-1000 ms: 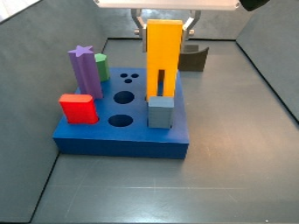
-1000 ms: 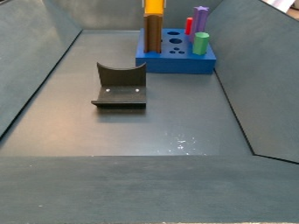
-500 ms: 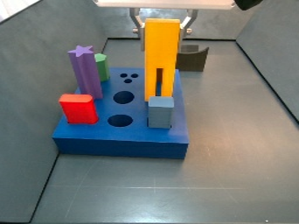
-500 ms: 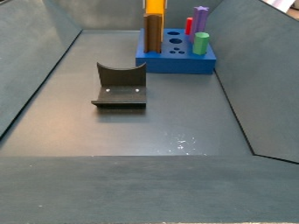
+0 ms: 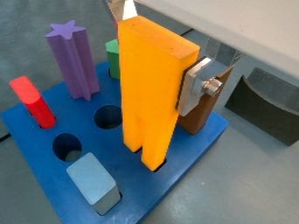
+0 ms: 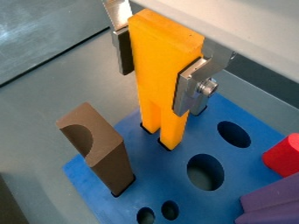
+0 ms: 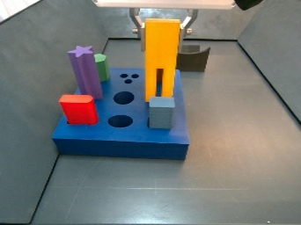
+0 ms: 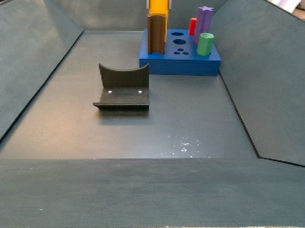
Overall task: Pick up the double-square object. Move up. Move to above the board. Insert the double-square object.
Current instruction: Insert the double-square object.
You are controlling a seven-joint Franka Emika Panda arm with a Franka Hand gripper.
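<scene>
My gripper [image 6: 158, 68] is shut on the double-square object [image 6: 162, 79], a tall orange-yellow block that stands upright. The silver fingers [image 6: 193, 86] clamp its upper sides. Its lower end meets the top of the blue board [image 6: 138, 194] beside the brown block [image 6: 100, 157]; I cannot tell how deep it sits. A wrist view shows the block [image 5: 158, 87] over the board [image 5: 181, 171], with one finger [image 5: 198, 87] showing. In a side view the gripper [image 7: 165, 22] holds the block [image 7: 163, 57] above the board [image 7: 118, 142]. It also shows in a side view [image 8: 158, 7].
On the board stand a purple star peg [image 7: 81, 70], a green cylinder [image 7: 102, 66], a red block [image 7: 79, 108] and a grey-blue block [image 7: 161, 112]. The dark fixture [image 8: 121, 87] stands on the floor beside the board [image 8: 179, 64]. Grey walls enclose the floor.
The gripper and the orange block have shifted very slightly; so have the blue board and the pieces on it.
</scene>
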